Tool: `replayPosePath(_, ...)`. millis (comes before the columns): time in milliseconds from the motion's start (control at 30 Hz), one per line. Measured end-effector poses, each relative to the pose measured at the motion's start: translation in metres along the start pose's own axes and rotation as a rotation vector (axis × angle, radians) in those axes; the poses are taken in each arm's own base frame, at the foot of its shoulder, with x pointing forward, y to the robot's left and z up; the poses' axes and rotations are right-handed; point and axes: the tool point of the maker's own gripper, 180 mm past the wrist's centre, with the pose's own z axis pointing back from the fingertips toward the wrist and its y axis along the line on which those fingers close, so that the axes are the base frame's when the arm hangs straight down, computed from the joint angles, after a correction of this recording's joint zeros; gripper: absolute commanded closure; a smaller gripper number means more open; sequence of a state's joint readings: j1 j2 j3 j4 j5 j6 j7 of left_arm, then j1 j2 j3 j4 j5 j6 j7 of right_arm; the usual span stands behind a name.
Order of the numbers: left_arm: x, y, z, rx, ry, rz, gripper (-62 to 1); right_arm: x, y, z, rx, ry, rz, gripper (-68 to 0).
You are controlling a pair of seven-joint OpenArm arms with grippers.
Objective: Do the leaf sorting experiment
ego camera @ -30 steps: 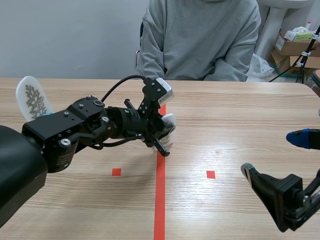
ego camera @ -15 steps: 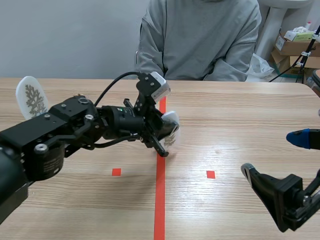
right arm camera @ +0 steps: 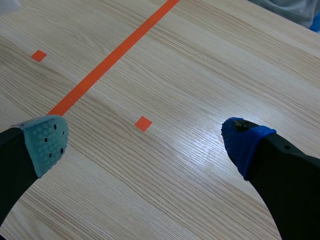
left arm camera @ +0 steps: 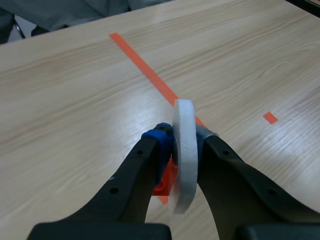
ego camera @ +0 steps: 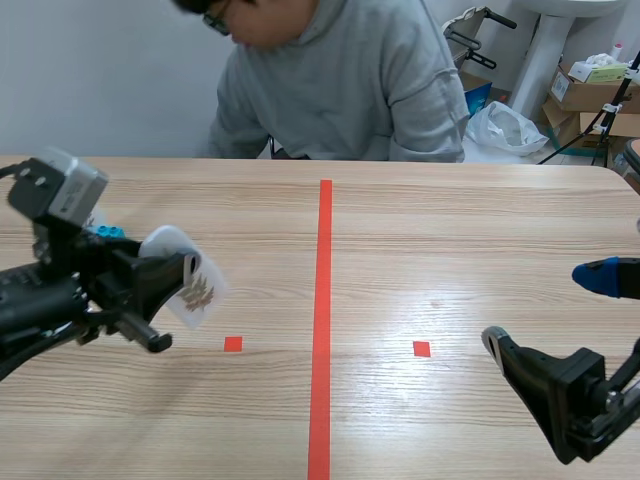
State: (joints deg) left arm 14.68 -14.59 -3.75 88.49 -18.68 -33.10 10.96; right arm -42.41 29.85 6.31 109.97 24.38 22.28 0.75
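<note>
Left claw (left arm camera: 183, 139) is clamped on the thick white oval disc (left arm camera: 183, 172) with a brown leaf printed on one face. The blue pad (left arm camera: 161, 136) presses one flat side and the grey pad (left arm camera: 206, 135) the other. In the scene view the disc (ego camera: 188, 283) sits tilted at the tip of the left claw (ego camera: 165, 295), on the robot's left of the long orange-red tape line (ego camera: 322, 300) and just by the small red square (ego camera: 233, 344). It looks clear of the pale wooden counter (ego camera: 450, 240), though I can't tell for sure whether its low edge touches.

How will it handle? It looks light and stiff, foam or plastic by the look of it, and it shows no bend under the squeeze. The faces look smooth, so the dotted pads are doing the holding. A pinch across the two flat faces, as here, seems the right hold. The rounded rim would likely roll out of a grip taken edge to edge. The pads sit toward one end of the oval, so I'd guess the free end could swing if the arm jerks.

Right claw (right arm camera: 145, 145) hangs spread wide over bare counter with nothing between its pads. It is low on the robot's right in the scene view (ego camera: 550, 312), well apart from the disc. A person in a grey sweatshirt (ego camera: 340, 90) sits across the counter.
</note>
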Motion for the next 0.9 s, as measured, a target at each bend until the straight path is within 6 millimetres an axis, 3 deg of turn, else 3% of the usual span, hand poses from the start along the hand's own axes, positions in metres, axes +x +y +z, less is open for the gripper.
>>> replayPosePath(133, -0.018, 0.016, 0.026, 0.092, 0.048, 0.027, -4.0, -0.002, 0.000, 0.000, 0.000, 0.013, 0.000, -63.8)
replayPosePath(400, -0.031, 0.099, 0.060, 0.418, 0.093, 0.024, -4.0, -0.003, 0.000, 0.000, 0.000, 0.018, 0.000, -63.8)
replayPosePath(667, -0.058, 0.158, 0.055, 0.558, 0.134, 0.095, -4.0, -0.003, 0.000, 0.000, 0.000, 0.018, 0.000, -63.8)
replayPosePath(900, -0.061, 0.191, 0.037, 0.607, 0.127, 0.145, -4.0, -0.003, 0.000, 0.000, 0.000, 0.019, 0.000, -63.8)
